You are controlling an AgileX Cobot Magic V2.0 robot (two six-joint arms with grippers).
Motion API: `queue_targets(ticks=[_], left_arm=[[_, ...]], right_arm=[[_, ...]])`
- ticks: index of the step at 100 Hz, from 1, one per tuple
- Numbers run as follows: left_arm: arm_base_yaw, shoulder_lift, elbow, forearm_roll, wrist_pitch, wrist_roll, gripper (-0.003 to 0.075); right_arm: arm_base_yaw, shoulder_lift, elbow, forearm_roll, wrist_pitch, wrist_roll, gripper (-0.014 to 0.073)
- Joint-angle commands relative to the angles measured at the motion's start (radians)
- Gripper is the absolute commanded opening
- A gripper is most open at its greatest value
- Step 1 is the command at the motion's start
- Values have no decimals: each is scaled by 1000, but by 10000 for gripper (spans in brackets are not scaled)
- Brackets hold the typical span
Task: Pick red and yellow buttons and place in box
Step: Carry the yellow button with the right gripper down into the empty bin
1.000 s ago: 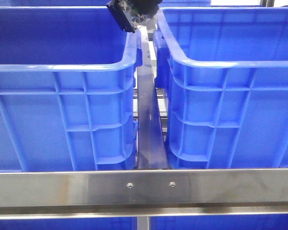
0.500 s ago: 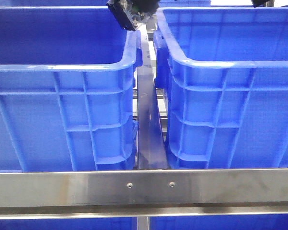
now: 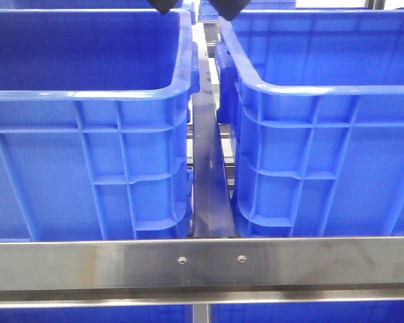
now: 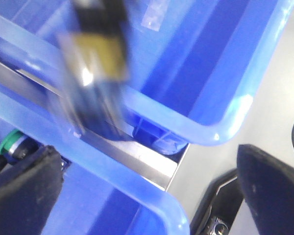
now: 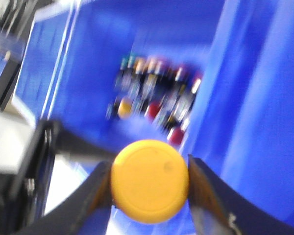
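Between the right claw's (image 5: 149, 188) two fingers, low in the right wrist frame, sat the yellow button (image 5: 150, 181), gripped firmly. Behind it, at the middle of that frame, a blurred heap of buttons (image 5: 154, 105), some red, lay inside a blue crate (image 5: 264, 112). The left claw (image 4: 147, 196) gaped open and empty over two crate rims. Judging by this, no button appeared placed yet; the red one remained to fetch.

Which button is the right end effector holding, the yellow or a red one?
The yellow button, clamped in the right end effector; red ones lie blurred in the crate beyond.
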Motion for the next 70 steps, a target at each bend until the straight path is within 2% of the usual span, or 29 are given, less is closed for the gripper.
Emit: queue_targets(ticks=[1,15,33,70], left_arm=[[-8,-35,-33,-24,-33,-5,680],[-8,-35,-33,-24,-29,-5,680],[-8,-35,-33,-24,-29,-5,680],[-8,-35,-33,-24,-28,-5,680]], right_arm=[[-54,-32,-63,44,-51,-49,248],[-103,-28,-71,-19,-161,-124,248],[-104,13,-71,-136,-294,-207,248],[-104,207,-71,-162,-543,-347,248]])
